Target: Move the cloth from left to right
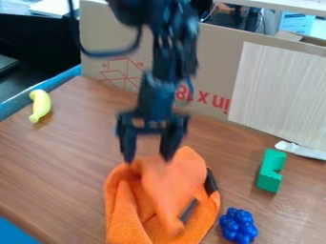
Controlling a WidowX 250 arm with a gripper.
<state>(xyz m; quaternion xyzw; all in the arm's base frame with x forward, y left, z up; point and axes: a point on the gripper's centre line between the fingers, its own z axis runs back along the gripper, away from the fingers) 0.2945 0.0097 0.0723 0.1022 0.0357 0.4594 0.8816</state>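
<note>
The black gripper hangs over the upper part of the orange cloth, its two fingers spread wide apart, so it is open. The cloth lies crumpled on the wooden table at the lower middle, with a smooth, blurred fold standing up just below the fingertips. Whether the fingertips touch this fold, I cannot tell. A dark, handle-like object pokes out at the cloth's right side, partly covered by it.
Right of the cloth are a blue bumpy object and a green block. A yellow banana-shaped toy lies at the far left. Cardboard walls off the table's back, with a white scrap near its foot.
</note>
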